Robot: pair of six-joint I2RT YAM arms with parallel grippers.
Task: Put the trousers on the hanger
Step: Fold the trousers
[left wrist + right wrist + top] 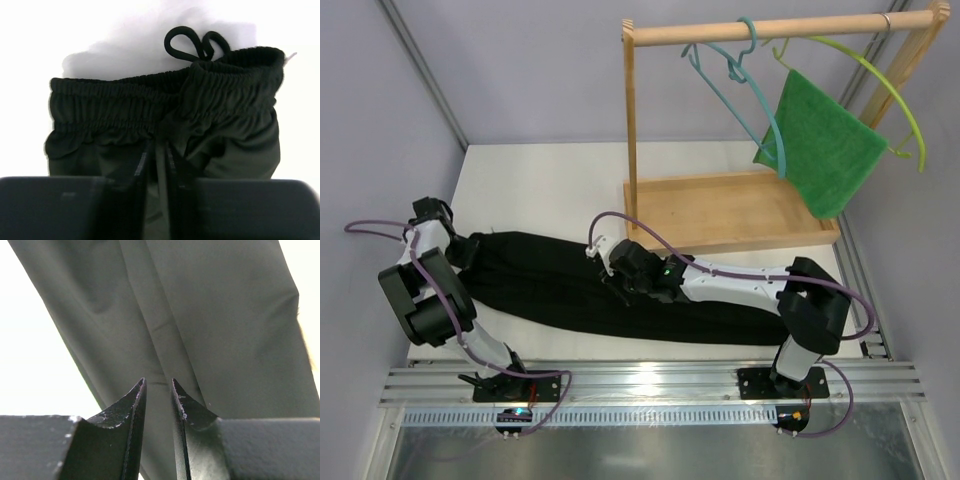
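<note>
Left pincer (460, 250): it sits at the worktop's (540, 170) left edge, jaws narrow and nipped on a fold just below the waistband (165, 95). This is likely your lifting hold on that end.
Trousers (550, 285): they lie flat in a long band from the left edge toward the near right corner.
Right pincer (615, 275): it is mid-length on the trousers with narrow jaws over a crease. You cannot tell whether cloth is caught. It is probably a second hold against sagging.
Hanger (740, 90): it is hooked on the rail (770, 28) above the far right corner, well apart from the trousers.
Edges: the tray (740, 243) sits just beyond the trousers' far edge, and the post (630, 120) stands near your right pincer.
Open room: you have bare worktop at far left. The way up runs between the post and the green cloth (830, 150).
</note>
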